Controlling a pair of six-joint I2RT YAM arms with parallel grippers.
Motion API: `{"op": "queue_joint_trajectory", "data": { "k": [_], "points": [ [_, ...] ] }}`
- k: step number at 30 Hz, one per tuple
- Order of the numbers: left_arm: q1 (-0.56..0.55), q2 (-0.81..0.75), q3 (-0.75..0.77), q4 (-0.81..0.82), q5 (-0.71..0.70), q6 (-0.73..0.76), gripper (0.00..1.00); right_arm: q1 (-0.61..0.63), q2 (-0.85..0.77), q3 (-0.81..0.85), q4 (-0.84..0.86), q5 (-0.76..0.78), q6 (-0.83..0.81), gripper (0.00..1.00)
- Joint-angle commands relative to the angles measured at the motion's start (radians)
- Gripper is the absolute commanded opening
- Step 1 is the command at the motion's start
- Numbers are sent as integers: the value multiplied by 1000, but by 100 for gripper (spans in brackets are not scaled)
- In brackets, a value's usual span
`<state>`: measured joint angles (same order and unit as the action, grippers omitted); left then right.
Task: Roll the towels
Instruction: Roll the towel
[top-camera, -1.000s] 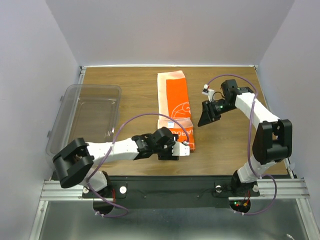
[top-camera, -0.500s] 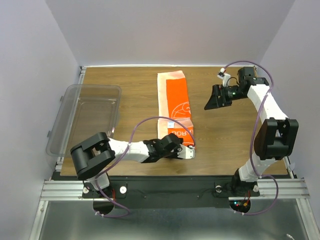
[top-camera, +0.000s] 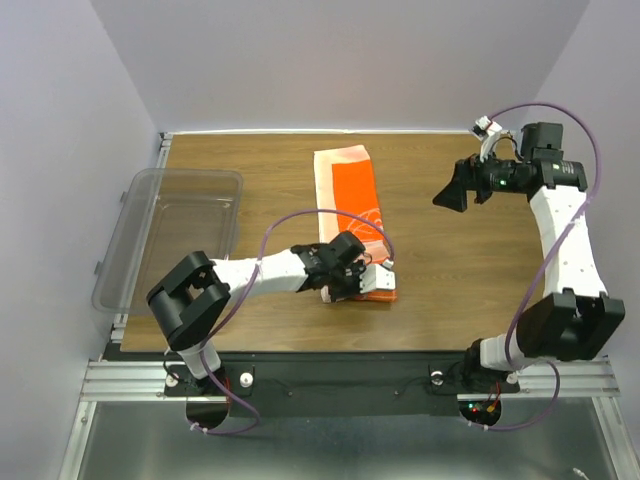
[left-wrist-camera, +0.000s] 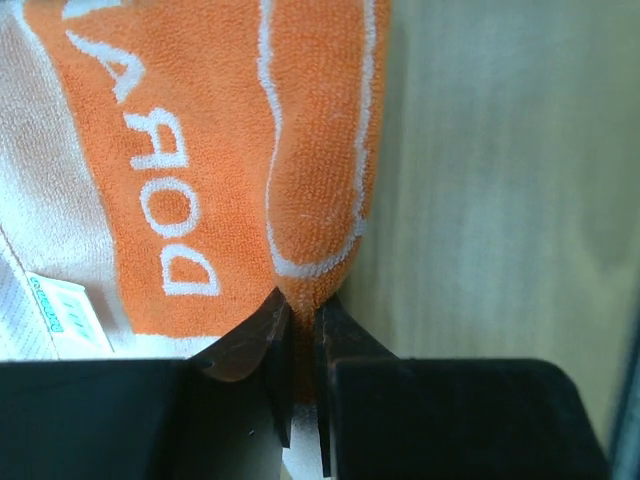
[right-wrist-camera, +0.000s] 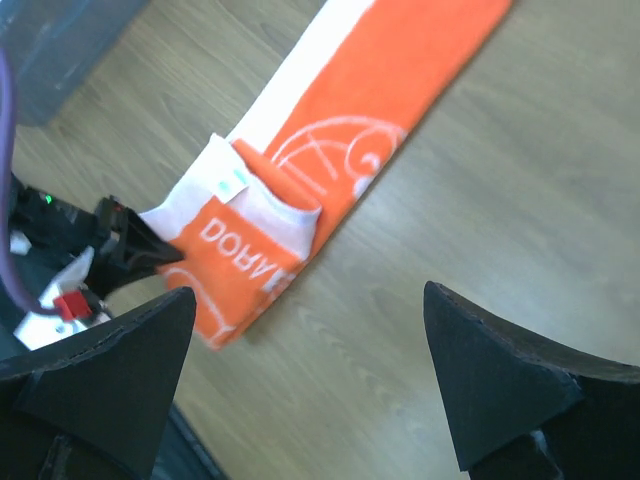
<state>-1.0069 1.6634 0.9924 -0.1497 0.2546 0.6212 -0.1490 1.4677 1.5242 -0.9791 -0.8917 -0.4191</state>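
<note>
The orange towel (top-camera: 348, 195) lies lengthwise down the middle of the wooden tabletop (top-camera: 450, 270). Its far end is flat and close to the back edge, and its near end is doubled over into a short, thicker fold close to the front edge. The left pincer (left-wrist-camera: 302, 305) reaches in low from the left and is down at that fold — its two dark fingers (left-wrist-camera: 250, 345) are drawn almost together with a ridge of orange cloth nipped between the tips, so it is gripping the towel at the edge of the fold, just beside bare wood. In the left wrist view the cloth rises from the tips as a puckered ridge edged by a white outline. Beside it, white lettering (left-wrist-camera: 160, 170) reads D, O, R and part of an A, and a small white label (left-wrist-camera: 65, 312) with green print lies on the pale panel at the left. The right pincer (right-wrist-camera: 310, 295) is held up over the right side of the tabletop, well apart from the towel and angled toward it — its fingers stand wide apart and grip nothing, with wood and the towel's folded end seen below them. A clear plastic tub (top-camera: 115, 250) sits at the left edge of the tabletop, apart from the towel.
</note>
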Motion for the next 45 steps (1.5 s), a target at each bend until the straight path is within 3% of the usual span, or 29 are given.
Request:
{"op": "queue_joint_trajectory", "data": {
  "k": [1,7,12,16,21,31,35,39,41,45],
  "points": [
    [56,13,130,-263,291,-51,11,6,-122,-45,14,-15,-205,100],
    [221,220,274,-424,576,-100,11,41,-273,-170,-168,-15,-535,100],
    [278,406,402,-566,710,-26,12,188,-332,-277,-210,66,-575,100],
    [300,521,523,-660,762,22,14,386,-392,-413,-34,183,-423,100],
    [309,624,604,-694,764,15,18,717,-374,-555,254,499,-241,100],
    [338,694,678,-726,747,3,27,948,-154,-607,500,707,-205,98],
    [349,700,681,-728,739,9,28,971,-106,-653,597,720,-181,94],
    [358,697,680,-726,733,15,28,971,-76,-680,640,729,-161,82],
    [363,696,683,-728,733,18,28,970,-79,-748,707,744,-165,81],
    [367,691,686,-734,738,31,28,968,-64,-811,769,734,-165,64]
  ]
}}
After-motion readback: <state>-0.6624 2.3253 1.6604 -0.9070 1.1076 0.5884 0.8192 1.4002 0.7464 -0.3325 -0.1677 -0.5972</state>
